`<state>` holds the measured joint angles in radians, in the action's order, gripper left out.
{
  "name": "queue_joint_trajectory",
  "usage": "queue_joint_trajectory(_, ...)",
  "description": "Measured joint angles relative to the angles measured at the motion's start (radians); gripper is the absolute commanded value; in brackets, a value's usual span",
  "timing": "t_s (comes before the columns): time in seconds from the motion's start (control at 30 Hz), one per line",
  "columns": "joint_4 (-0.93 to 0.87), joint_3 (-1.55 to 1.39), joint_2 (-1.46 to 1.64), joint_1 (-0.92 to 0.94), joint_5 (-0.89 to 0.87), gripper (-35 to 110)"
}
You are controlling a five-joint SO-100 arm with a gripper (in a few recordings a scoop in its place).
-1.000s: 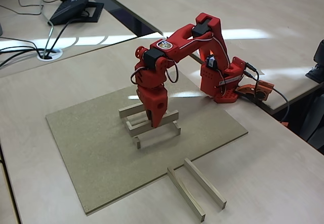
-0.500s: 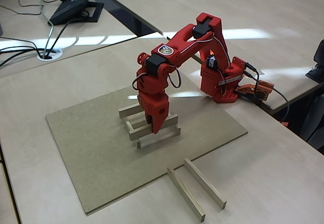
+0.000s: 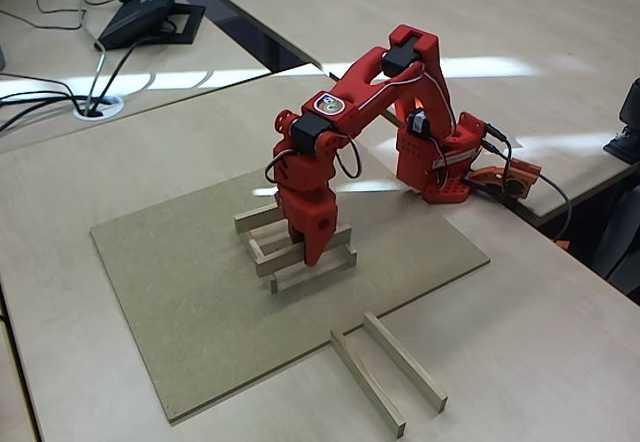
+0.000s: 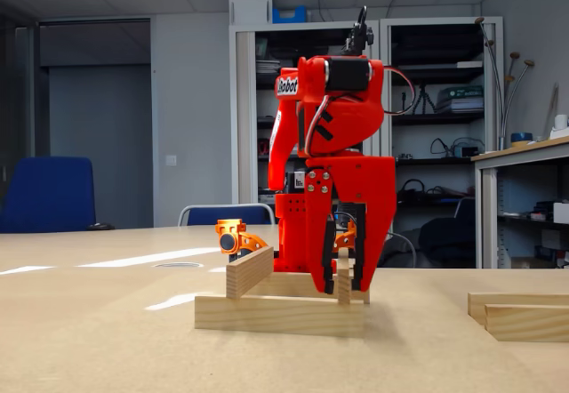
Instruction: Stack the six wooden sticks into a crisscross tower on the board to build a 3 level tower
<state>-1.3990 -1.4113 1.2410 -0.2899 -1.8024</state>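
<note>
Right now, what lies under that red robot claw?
The red two-finger gripper straddles an upper pale wooden stick crossing two lower sticks on the brown fibreboard. Its fingertips hide the contact.

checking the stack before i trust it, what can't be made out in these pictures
- Whether the tool grips the upper stick: in both fixed views its body covers the contact.
- The far bottom stick of the tower: its middle is behind the arm in the high fixed view.
- The two spare sticks: cut by the right edge in the low fixed view.
- The board edges: too flat to see in the low view.
</note>
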Motion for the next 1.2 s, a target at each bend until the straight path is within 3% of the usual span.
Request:
queue_joint_trajectory(0.43, 0.017, -0.02, 0.002, 0.0, -0.006, 8)
queue_joint_trajectory(1.2, 0.109, -0.089, 0.051, -0.017, 0.086, 31)
